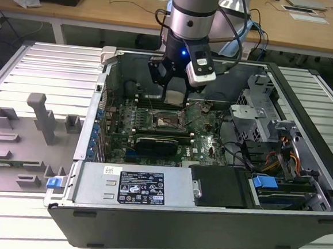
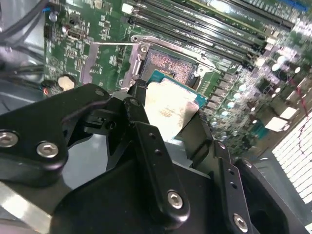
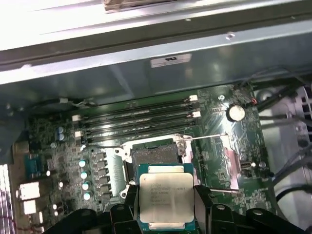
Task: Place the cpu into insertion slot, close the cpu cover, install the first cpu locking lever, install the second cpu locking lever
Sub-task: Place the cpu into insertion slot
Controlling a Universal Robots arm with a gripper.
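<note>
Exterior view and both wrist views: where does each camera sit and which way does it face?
Exterior view: off the arm, outside the computer case, looking down into it; arm and hand show.
First wrist view: on the wrist, looking past the fingers at the insertion slot.
Second wrist view: on the wrist, looking along the hand's black linkage at the motherboard.
Both wrist views share the cpu, held in the hand near the slot.

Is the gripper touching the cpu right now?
Touching. In the first wrist view the gripper has its black fingers pressed against two opposite edges of the cpu, with no gap on either side.
</note>
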